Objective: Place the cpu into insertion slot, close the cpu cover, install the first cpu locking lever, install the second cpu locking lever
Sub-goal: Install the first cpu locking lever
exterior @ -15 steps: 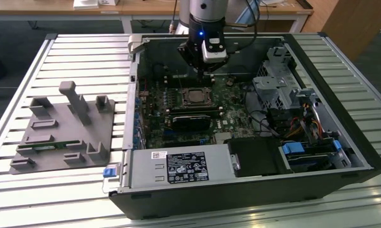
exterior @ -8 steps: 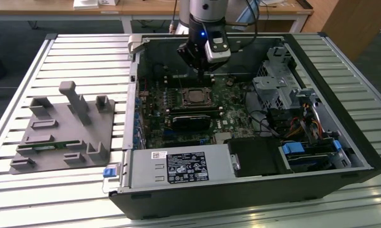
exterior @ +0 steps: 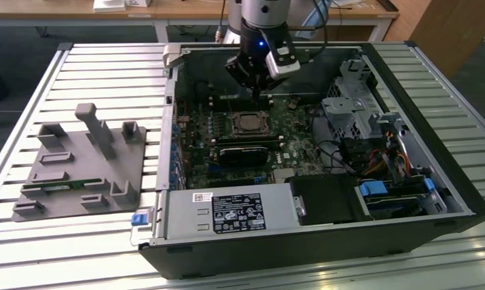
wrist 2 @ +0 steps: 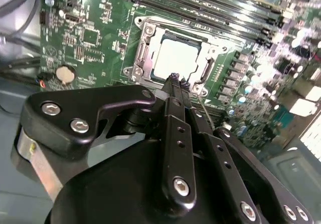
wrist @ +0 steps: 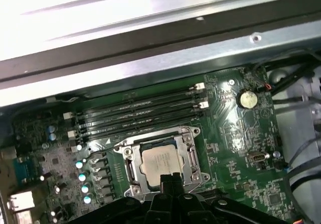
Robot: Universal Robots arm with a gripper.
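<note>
Second wrist view: gripper [wrist 2: 179, 79] closed, empty, beside cpu [wrist 2: 175, 58].

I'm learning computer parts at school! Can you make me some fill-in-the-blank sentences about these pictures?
1. The thin silvery metal cpu cover frames a pale grey metallic cpu shaped like a ____.
2. The circuit board around them is coloured ____.
3. In the exterior view, the grey plastic fixture stands on that view's ____ of the black computer case.

Missing words: square; green; left.
</note>
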